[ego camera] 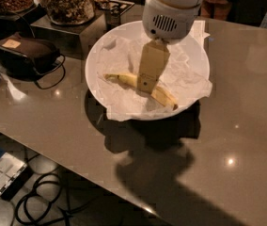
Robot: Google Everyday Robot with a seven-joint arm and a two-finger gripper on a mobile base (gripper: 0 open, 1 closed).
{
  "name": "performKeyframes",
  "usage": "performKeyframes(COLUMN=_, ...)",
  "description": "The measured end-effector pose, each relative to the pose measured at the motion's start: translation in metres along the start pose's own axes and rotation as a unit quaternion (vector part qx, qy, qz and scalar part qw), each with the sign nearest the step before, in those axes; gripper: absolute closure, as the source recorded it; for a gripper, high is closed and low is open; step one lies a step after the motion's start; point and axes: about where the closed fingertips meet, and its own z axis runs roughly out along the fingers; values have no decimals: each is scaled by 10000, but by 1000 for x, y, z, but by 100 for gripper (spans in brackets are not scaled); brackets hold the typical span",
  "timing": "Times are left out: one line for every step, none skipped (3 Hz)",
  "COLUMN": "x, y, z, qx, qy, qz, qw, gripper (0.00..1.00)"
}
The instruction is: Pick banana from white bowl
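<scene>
The white bowl (100, 51) sits on the brown table, lined with crinkled white paper (190, 79). The yellow banana (164, 97) lies across the bowl's lower middle, one end pointing left, the other toward the bowl's front right. My gripper (145, 86) hangs from the white arm housing (171, 8) and is still above the bowl. Its tan finger (151, 65) covers the middle of the banana. The banana's middle part is hidden behind it.
Glass jars of snacks (67, 4) stand on a dark stand at the back left. A dark case with a cable (25, 53) lies left of the bowl. The table's front edge (77, 166) runs diagonally, with cables on the floor (39, 201) below.
</scene>
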Motion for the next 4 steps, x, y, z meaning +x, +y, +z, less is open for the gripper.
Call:
performKeyframes(x=1, y=-11, z=11, qx=-92, qy=57, qz=192, qw=9998, gripper=25)
performKeyframes(x=3, y=-19, z=22, qx=-166, qy=130, qz=354, qw=9992, gripper=24)
performKeyframes(x=5, y=-27, z=38, qx=-277, qy=244, qz=512, qw=9980, gripper=25)
performKeyframes(x=5, y=-33, z=54, qx=-398, qy=371, qz=640, qw=9965, gripper=27)
